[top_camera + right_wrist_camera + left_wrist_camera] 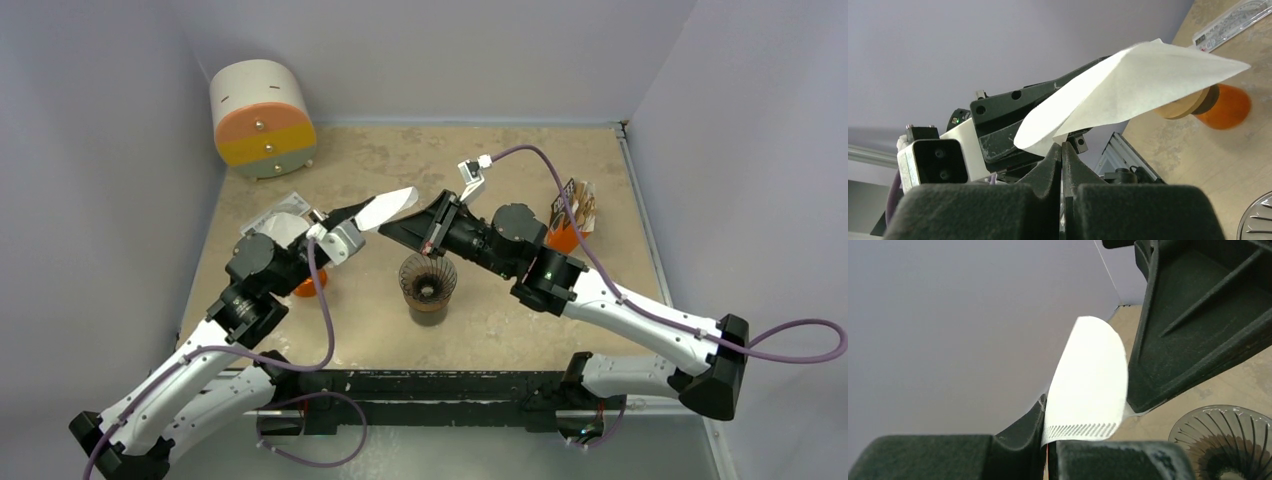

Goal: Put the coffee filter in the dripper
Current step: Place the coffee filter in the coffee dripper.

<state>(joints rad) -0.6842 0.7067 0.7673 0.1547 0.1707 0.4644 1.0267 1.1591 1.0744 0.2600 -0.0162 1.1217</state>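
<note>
The white paper coffee filter (pixel 388 208) hangs in the air between my two grippers, above and left of the dripper. My left gripper (pixel 364 216) is shut on its ribbed seam edge (pixel 1083 430). My right gripper (pixel 386 233) is shut, its tips pinching one layer at the filter's edge (pixel 1062 145), so the filter (pixel 1128 90) shows partly spread. The ribbed dark glass dripper (pixel 428 278) stands on a glass server mid-table, open and empty. It also shows in the left wrist view (pixel 1228 440) and at the corner of the right wrist view (pixel 1260 222).
A round white, orange and yellow container (pixel 262 118) stands at the back left. A filter packet (pixel 275 215) and an orange object (pixel 308 285) lie by the left arm. An orange cup with a packet (pixel 570 230) stands at the right. Walls enclose the table.
</note>
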